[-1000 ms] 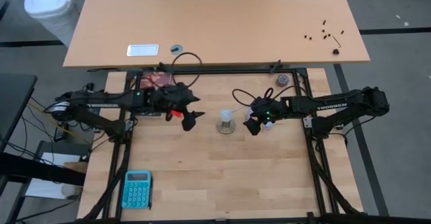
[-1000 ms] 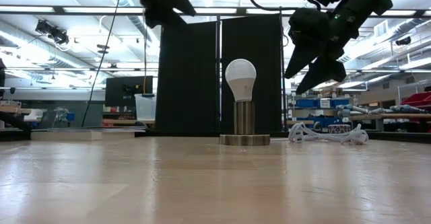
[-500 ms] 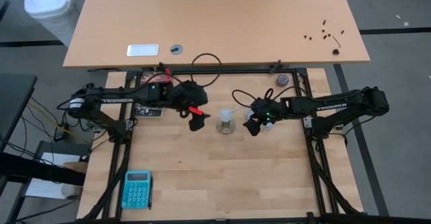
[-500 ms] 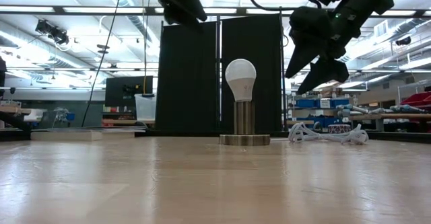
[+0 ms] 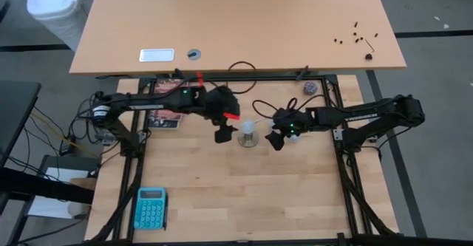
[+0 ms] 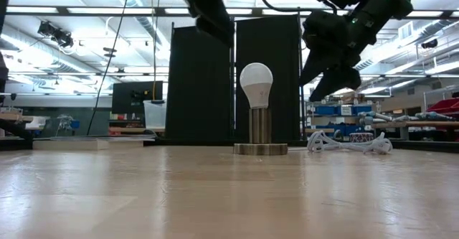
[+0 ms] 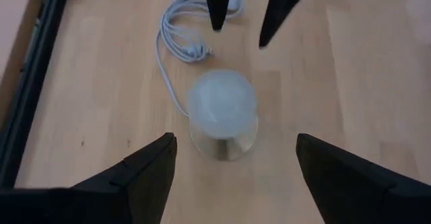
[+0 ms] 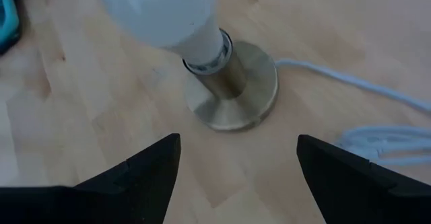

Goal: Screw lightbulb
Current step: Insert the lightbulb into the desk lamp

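The white lightbulb (image 6: 256, 85) stands upright with its screw base in the round metal socket (image 6: 260, 148), which rests on the wooden table's middle. From above, the lightbulb (image 5: 249, 126) lies between both grippers. My left gripper (image 5: 222, 136) hangs open just left of it and higher up (image 6: 215, 29), slanting down at the bulb (image 7: 221, 99). My right gripper (image 5: 274, 140) hangs open just right of it (image 6: 324, 81), also slanting down toward the bulb (image 8: 161, 9). Neither gripper touches anything.
The socket's white cord (image 5: 260, 113) runs off toward the far right and lies coiled on the table (image 6: 344, 143). A teal calculator (image 5: 150, 207) lies at the near left. A small purplish ball (image 5: 309, 88) sits at the far right by the black frame.
My left gripper has travelled toward the table's right edge, closing in on the lightbulb, and has rolled and tipped further downward as it went. It stays open. The bulb and my right gripper have kept their places.
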Robot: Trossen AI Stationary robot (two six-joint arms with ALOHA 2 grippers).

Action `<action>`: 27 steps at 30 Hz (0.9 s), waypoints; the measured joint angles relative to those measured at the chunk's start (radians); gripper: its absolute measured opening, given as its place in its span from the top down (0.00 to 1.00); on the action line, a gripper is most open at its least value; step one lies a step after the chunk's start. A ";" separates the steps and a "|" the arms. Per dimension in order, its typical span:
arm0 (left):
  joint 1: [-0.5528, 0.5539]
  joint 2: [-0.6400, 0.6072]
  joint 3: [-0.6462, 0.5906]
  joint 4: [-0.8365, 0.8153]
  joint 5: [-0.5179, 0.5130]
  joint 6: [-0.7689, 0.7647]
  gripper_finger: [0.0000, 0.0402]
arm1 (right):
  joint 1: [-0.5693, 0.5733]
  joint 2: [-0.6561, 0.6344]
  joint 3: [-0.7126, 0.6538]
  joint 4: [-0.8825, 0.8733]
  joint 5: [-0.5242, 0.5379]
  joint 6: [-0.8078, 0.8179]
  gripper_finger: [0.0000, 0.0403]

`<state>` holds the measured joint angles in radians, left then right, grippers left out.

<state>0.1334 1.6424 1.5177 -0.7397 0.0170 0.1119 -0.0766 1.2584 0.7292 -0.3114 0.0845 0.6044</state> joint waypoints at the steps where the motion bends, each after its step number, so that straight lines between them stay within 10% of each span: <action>1: 0.000 0.021 0.021 -0.008 0.001 0.009 0.23 | -0.003 0.001 0.000 0.009 0.000 -0.010 0.24; 27: -0.003 0.117 0.093 -0.017 0.021 0.018 0.23 | -0.027 0.213 -0.373 0.962 0.038 -0.420 0.24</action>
<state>0.1307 1.7592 1.6112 -0.7568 0.0384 0.1296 -0.1033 1.4713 0.3560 0.6508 0.1227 0.1847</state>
